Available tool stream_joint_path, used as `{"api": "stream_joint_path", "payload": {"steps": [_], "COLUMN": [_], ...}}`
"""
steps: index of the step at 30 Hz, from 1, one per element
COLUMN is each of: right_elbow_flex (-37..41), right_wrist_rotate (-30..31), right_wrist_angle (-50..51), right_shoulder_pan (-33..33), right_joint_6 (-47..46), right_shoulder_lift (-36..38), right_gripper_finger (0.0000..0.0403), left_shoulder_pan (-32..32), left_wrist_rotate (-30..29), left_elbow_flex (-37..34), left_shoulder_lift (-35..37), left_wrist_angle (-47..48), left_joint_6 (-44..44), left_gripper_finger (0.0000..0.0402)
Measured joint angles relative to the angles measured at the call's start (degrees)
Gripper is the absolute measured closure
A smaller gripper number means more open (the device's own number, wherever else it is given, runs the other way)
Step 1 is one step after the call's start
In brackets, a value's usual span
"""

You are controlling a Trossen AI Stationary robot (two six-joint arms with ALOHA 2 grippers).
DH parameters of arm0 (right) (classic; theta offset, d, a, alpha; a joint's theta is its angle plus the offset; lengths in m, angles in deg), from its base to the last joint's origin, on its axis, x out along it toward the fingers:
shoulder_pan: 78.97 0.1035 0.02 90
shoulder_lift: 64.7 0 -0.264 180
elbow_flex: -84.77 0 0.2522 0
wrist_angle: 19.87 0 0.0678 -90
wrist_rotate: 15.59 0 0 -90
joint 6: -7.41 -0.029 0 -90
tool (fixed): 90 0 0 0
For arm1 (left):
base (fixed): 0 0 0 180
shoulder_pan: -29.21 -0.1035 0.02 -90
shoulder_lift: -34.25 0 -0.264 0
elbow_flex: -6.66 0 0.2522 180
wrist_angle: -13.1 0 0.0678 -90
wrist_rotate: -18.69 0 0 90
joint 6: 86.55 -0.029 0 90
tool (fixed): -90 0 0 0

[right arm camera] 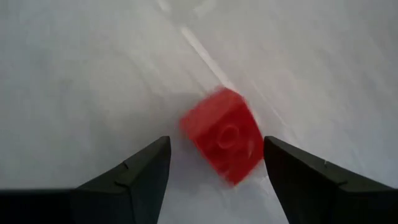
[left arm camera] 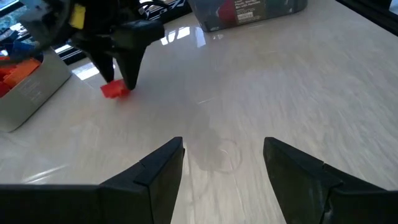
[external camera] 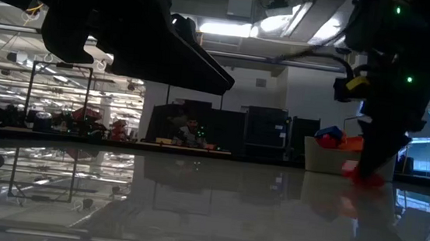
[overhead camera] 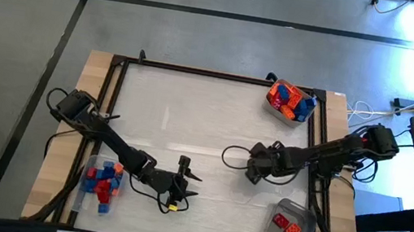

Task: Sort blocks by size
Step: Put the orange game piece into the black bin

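One red block [right arm camera: 224, 142] lies on the white table [overhead camera: 191, 114], right of the middle. My right gripper [right arm camera: 216, 142] hangs over it, open and pointing steeply down, a finger on either side; the left wrist view shows the block [left arm camera: 114, 90] at those fingertips [left arm camera: 129, 79]. My left gripper [left arm camera: 224, 155] stands open near the table's front, with nothing between its fingers. Other blocks lie in three tubs. My right gripper stands open over the red block, which rests on the table. The block's one edge [right arm camera: 258, 146] lies close to one finger [right arm camera: 292, 174]; I cannot tell whether they touch.
A tub of red and blue blocks [overhead camera: 102, 183] sits at the near left. A tub with red, orange and green blocks [overhead camera: 288, 231] sits at the near right. A tub heaped with mixed blocks [overhead camera: 291, 102] stands at the far right. A dark frame [overhead camera: 221, 74] borders the table.
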Motion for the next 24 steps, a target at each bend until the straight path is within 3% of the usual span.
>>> {"api": "stream_joint_path", "payload": {"steps": [5,11,16,24], "right_elbow_flex": [-0.41,-2.59,-3.25,1.11], "right_wrist_rotate": [-0.35,-0.58,0.01,1.01], "right_wrist_angle": [-1.14,-1.54,-1.59,-7.21], "right_shoulder_pan": [-0.04,-0.04,-0.04,-0.11], "right_joint_6": [6.11,3.78,9.08,12.78], "right_shoulder_lift": [0.13,0.72,0.72,0.31], "right_gripper_finger": [0.0146,0.0146,0.0146,0.0146], "left_shoulder_pan": [0.0,0.0,0.0,0.0], "left_wrist_rotate": [0.01,-0.01,0.01,-0.01], "left_elbow_flex": [0.0,0.0,0.01,0.02], "left_shoulder_lift": [0.0,0.0,0.0,0.0], "left_wrist_angle": [0.06,0.32,0.34,0.34], "left_joint_6": [0.0,0.0,0.13,0.22], "left_gripper_finger": [0.0192,0.0192,0.0192,0.0192]}}
